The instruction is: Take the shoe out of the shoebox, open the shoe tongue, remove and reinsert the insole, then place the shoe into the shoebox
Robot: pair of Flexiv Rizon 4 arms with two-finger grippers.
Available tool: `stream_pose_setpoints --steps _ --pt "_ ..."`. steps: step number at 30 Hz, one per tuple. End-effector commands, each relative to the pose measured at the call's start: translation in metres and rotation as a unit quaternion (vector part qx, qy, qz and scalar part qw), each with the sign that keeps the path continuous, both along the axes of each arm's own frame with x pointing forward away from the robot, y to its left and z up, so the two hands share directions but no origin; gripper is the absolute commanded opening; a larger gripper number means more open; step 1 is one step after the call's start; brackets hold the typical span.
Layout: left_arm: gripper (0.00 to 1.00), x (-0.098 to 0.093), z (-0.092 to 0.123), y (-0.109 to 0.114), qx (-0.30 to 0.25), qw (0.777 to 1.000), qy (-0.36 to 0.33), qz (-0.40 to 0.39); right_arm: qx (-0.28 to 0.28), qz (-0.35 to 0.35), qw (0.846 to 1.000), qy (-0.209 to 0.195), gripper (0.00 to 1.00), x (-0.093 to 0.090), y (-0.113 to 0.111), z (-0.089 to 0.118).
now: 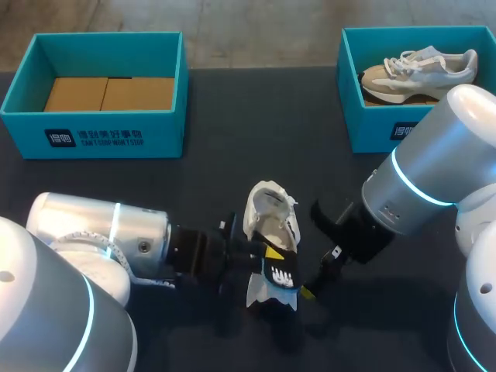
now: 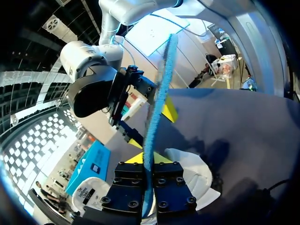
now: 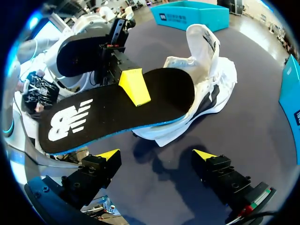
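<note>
**Desk:** What has your left side got hold of?

**Me:** My left gripper [image 2: 147, 157] is clamped on the insole [image 3: 117, 110], fingers almost together. One yellow fingertip [image 3: 135, 86] presses on its black top face. From the left wrist the insole stands edge-on between the fingers, showing its blue rim.

**Desk:** Any markings on it?

**Me:** I see a large white logo at the heel end, the end nearest my right gripper [image 3: 157, 154]. That gripper stands wide open with nothing in it, just beside and below the insole.

**Desk:** And the shoe?

**Me:** The white shoe [image 3: 211, 79] lies on the dark table [image 1: 232, 132] just ahead of my left gripper, at the insole's toe end. I can't tell whether that end sits inside the shoe or only over its opening.

**Desk:** Boxes?

**Me:** One teal shoebox [image 1: 93, 139] sits well ahead of my left gripper with brown cardboard [image 1: 108, 93] inside. It has a black label block and a line of dark print on its front wall. The second shoebox [image 1: 372, 128], well ahead of my right gripper, holds a beige-and-white shoe [image 1: 418, 70]. My right arm partly hides its label.
</note>
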State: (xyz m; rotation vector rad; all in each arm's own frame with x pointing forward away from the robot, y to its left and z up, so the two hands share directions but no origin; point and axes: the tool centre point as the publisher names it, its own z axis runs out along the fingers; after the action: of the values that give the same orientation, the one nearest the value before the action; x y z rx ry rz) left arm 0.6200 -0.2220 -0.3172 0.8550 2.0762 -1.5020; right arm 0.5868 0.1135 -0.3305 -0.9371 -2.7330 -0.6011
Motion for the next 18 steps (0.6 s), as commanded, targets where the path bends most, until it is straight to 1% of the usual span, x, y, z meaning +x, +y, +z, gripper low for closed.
stream_pose_setpoints --steps 1,8,18 --pt "0.0 0.0 -0.002 -0.003 -0.001 1.0 0.003 -0.004 0.0 -0.001 1.0 -0.001 1.0 -0.001 0.001 -0.001" --pt "0.0 0.005 -0.011 -0.001 -0.013 1.0 0.015 -0.003 0.0 -0.001 1.0 -0.001 1.0 -0.001 0.001 -0.001" --pt "0.0 0.012 -0.016 0.001 -0.021 1.0 0.005 0.003 0.0 -0.001 1.0 -0.001 1.0 -0.001 0.001 -0.001"
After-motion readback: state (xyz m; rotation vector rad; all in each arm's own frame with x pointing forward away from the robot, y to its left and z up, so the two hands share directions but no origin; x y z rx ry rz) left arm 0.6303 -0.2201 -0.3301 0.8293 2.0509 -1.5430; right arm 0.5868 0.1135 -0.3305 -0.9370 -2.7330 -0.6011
